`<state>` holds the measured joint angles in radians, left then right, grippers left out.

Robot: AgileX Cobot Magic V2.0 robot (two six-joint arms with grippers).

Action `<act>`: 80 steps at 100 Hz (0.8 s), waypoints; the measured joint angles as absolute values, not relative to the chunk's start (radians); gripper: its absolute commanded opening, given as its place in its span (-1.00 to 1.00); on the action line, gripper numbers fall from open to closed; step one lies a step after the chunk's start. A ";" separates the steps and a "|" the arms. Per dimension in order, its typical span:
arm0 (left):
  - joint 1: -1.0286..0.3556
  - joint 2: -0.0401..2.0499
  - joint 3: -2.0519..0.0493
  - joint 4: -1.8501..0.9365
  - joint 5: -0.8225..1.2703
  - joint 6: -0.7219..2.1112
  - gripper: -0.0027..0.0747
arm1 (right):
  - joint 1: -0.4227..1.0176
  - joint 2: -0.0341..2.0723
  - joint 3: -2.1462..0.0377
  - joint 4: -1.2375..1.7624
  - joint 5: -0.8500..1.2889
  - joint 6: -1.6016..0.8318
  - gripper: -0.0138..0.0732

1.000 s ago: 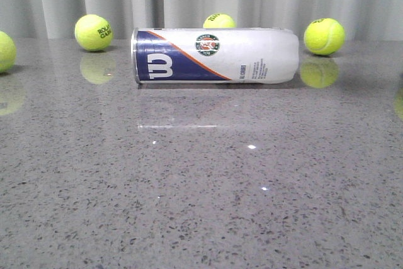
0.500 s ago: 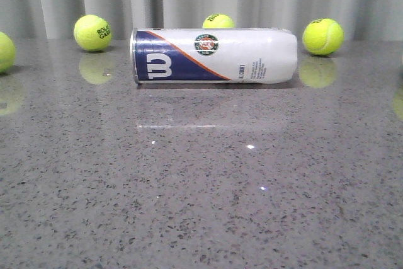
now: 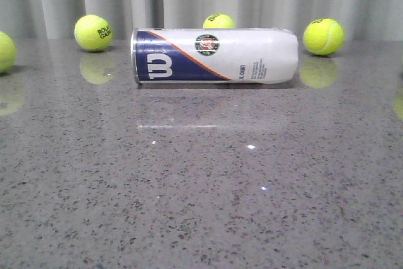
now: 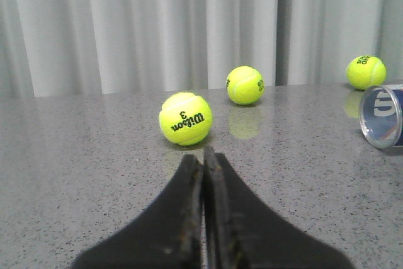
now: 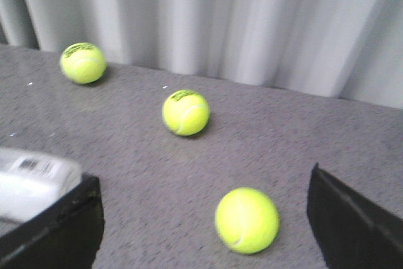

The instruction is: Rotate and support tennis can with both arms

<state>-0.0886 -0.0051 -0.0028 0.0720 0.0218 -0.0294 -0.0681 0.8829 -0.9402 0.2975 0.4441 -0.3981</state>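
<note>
- Front view: tennis can [image 3: 214,55] lying on its side toward the far side of the tabletop [image 3: 201,193], silver rim to the left; loose tennis balls [image 3: 93,32] around it. No arm in sight, can untouched.
- Left wrist view: left gripper [image 4: 203,218] closed on nothing; the can's rim end is off to one side, well apart.
- Right wrist view: right gripper [image 5: 204,222] spread wide, empty; the can's white end beside one finger.
- Status: rotating and supporting not yet begun, by my judgement.

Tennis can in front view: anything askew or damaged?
No damage shows. The tennis can lies on its side across the table, silver rim toward the robot's left. Loose tennis balls sit behind it, none touching.
</note>
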 measured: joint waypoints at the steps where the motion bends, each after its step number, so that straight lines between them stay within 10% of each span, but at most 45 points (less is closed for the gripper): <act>1: -0.089 -0.005 -0.003 0.072 0.022 -0.029 -0.99 | -0.065 0.871 -0.932 0.298 0.438 -0.398 0.80; 46: -0.089 -0.005 -0.003 0.072 0.022 -0.029 -0.99 | 0.016 0.471 -0.569 0.338 0.294 -0.398 0.68; 80: -0.089 -0.005 -0.003 0.072 0.022 -0.029 -0.99 | 0.018 0.406 -0.540 0.349 0.256 -0.397 -0.64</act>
